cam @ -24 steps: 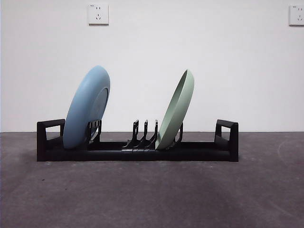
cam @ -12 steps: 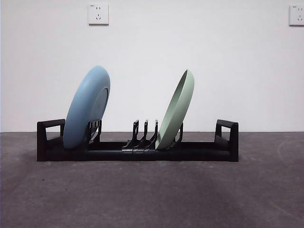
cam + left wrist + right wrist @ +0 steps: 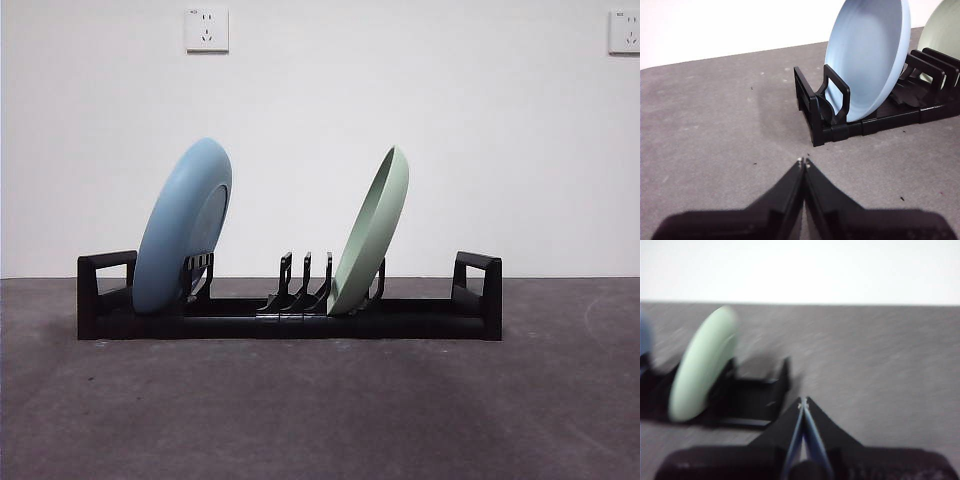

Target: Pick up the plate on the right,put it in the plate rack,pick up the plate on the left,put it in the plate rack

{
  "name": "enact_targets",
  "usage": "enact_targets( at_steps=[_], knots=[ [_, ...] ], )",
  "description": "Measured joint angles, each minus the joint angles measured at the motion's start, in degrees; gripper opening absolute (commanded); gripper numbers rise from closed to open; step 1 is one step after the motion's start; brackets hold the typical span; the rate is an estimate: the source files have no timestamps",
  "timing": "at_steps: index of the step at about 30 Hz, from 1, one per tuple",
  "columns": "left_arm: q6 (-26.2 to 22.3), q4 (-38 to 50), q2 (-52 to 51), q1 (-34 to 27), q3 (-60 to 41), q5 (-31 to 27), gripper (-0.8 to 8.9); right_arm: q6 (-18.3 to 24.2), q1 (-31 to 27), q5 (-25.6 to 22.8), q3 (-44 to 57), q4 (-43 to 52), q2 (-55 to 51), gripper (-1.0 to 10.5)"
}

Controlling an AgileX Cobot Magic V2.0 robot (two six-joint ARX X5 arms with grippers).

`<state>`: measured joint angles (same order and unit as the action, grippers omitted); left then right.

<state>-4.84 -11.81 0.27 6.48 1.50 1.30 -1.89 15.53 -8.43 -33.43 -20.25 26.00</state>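
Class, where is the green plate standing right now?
In the front view, the green plate stands tilted in the plate rack, right of the middle prongs, apart from the blue plate.

Even soft light, sharp front view, right wrist view motion-blurred

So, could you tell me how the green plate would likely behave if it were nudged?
The green plate leans on edge between prongs of the plate rack, so it would probably rock or tip rather than slide. Its smooth, stiff-looking rim suggests it may be slippery to grip.
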Motion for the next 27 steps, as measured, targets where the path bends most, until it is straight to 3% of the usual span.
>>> enact_targets(
  at_steps=[6,16,23,27],
  knots=[
    [0.0,0.0,0.0,0.0,0.0,0.0,-0.03,0.0,-3.5,-2.1,3.2,1.5,-8.9,0.0],
    [0.0,0.0,0.0,0.0,0.0,0.0,-0.03,-2.3,-7.6,-1.9,22.7,3.4,-21.1,0.0],
    [0.0,0.0,0.0,0.0,0.0,0.0,-0.03,-3.8,-7.6,8.3,28.5,4.2,-25.7,0.0],
    [0.0,0.0,0.0,0.0,0.0,0.0,-0.03,-4.0,-7.6,10.0,29.1,5.0,-25.8,0.0]
  ],
)
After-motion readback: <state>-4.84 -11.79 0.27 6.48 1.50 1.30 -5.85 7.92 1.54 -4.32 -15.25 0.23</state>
